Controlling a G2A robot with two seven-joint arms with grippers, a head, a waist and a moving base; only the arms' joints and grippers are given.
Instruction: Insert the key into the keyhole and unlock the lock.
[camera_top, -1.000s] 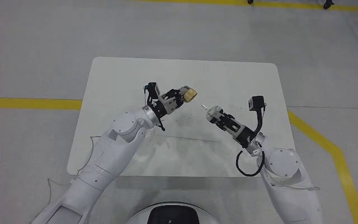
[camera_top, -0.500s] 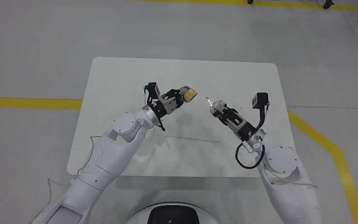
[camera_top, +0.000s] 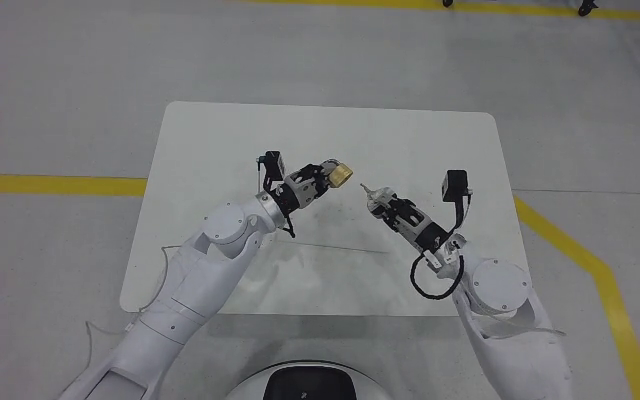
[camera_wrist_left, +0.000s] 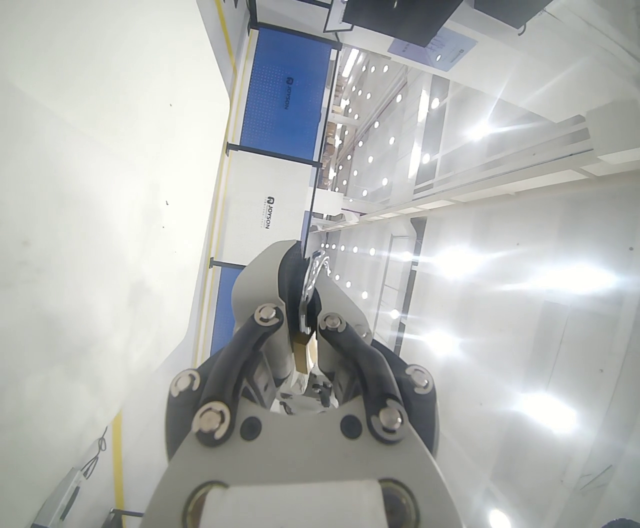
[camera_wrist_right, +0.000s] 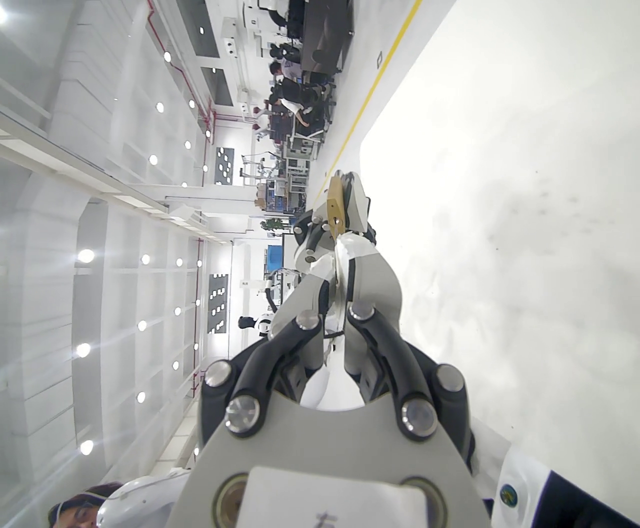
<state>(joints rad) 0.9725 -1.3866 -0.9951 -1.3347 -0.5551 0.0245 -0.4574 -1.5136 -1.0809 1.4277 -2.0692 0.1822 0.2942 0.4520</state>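
Observation:
A small brass lock (camera_top: 342, 176) hangs in the air over the middle of the white table (camera_top: 200, 150), with my left gripper (camera_top: 328, 178) shut on it. In the left wrist view the left gripper (camera_wrist_left: 306, 260) clamps the silver shackle, and the lock (camera_wrist_left: 301, 352) has its brass body between the fingers. My right gripper (camera_top: 378, 200) is shut on the key (camera_top: 367, 189), whose tip points at the lock a short gap away. In the right wrist view the right gripper (camera_wrist_right: 342, 250) holds the key (camera_wrist_right: 341, 262) just short of the lock (camera_wrist_right: 335, 202).
Both grippers hover above the table's centre. A thin dark line (camera_top: 340, 246) runs across the table nearer me. A yellow floor stripe (camera_top: 70, 185) passes beside the table on the left, and another (camera_top: 570, 245) on the right.
My right gripper shifted slightly with the key, then came back, and the key tip now lies close to the lock. The left gripper with the lock shifted slightly toward the key.

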